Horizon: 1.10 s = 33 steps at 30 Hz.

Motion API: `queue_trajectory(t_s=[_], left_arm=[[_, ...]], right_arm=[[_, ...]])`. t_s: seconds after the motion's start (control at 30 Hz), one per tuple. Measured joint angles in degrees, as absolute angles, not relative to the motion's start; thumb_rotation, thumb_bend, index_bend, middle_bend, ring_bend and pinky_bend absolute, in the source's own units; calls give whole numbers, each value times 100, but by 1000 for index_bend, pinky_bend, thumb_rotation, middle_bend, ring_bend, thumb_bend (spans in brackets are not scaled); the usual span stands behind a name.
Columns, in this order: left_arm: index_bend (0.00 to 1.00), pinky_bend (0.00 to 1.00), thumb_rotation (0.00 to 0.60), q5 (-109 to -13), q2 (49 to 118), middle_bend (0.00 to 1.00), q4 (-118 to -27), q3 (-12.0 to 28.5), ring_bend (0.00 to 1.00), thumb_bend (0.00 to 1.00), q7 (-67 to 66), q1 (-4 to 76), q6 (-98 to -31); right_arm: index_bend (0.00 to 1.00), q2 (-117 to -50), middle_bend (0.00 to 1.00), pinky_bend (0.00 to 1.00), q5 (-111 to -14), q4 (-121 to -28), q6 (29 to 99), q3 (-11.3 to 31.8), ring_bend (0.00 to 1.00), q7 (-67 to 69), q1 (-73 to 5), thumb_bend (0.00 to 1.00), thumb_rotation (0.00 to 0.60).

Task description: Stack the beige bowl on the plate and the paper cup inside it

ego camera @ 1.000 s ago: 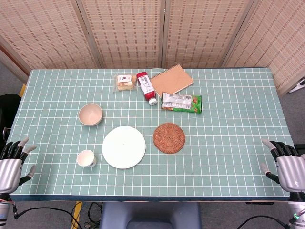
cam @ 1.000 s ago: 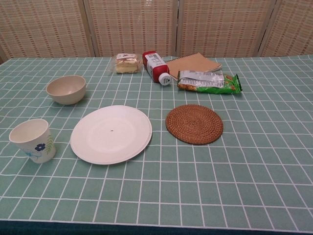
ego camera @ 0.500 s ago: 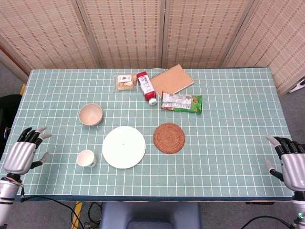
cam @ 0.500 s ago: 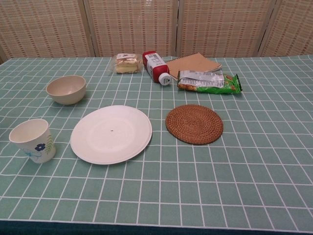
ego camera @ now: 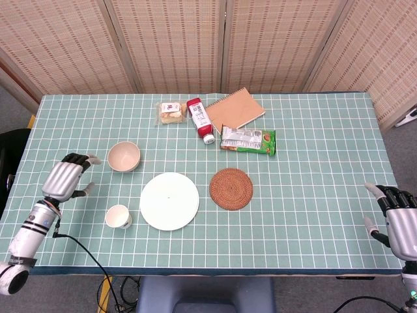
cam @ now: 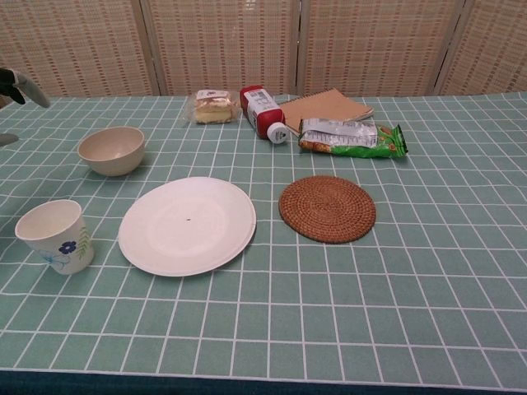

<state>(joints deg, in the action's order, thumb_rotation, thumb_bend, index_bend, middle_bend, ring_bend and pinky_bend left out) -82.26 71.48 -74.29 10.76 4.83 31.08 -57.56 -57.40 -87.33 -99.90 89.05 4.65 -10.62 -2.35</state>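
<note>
Plainly had nothing stacked yet. Found the bowl [ego camera: 124, 156] upright and empty, beige and smooth-walled, behind the plate [ego camera: 169, 201] toward its left and apart from it. Found the cup [ego camera: 118, 216], white with a blue flower print, standing mouth up just left of the plate. Held the left hand [ego camera: 65, 180] spread and empty just left of the bowl, likely to take it first. Parked the right hand [ego camera: 399, 222], likewise spread and empty, at the far right edge, well apart.
</note>
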Motion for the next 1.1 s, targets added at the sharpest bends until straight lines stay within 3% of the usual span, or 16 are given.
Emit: queue_trajectory(t_s=[0.1, 0.27, 0.47, 1.1], left_arm=[[288, 309, 600, -8136, 7371, 392, -7139, 1106, 350, 326, 458, 3347, -5499], [323, 528, 600, -8106, 7692, 633, -6678, 1081, 551, 326, 232, 3683, -5232], [353, 714, 600, -8152, 7963, 803, -6350, 984, 698, 326, 99, 3998, -4958], [438, 777, 600, -7731, 8928, 868, -5131, 877, 767, 326, -379, 4553, -4307]], right_arm=[[196, -5734, 241, 240, -8717, -9990, 8889, 468, 198, -1058, -238, 263, 600], [196, -5721, 241, 240, -8691, -9969, 8864, 471, 198, -1049, -245, 263, 600], [196, -5720, 241, 240, -8672, -9934, 8870, 477, 198, -1015, -239, 264, 600], [196, -5735, 241, 240, -8583, -9863, 8887, 451, 198, -977, -170, 263, 600]])
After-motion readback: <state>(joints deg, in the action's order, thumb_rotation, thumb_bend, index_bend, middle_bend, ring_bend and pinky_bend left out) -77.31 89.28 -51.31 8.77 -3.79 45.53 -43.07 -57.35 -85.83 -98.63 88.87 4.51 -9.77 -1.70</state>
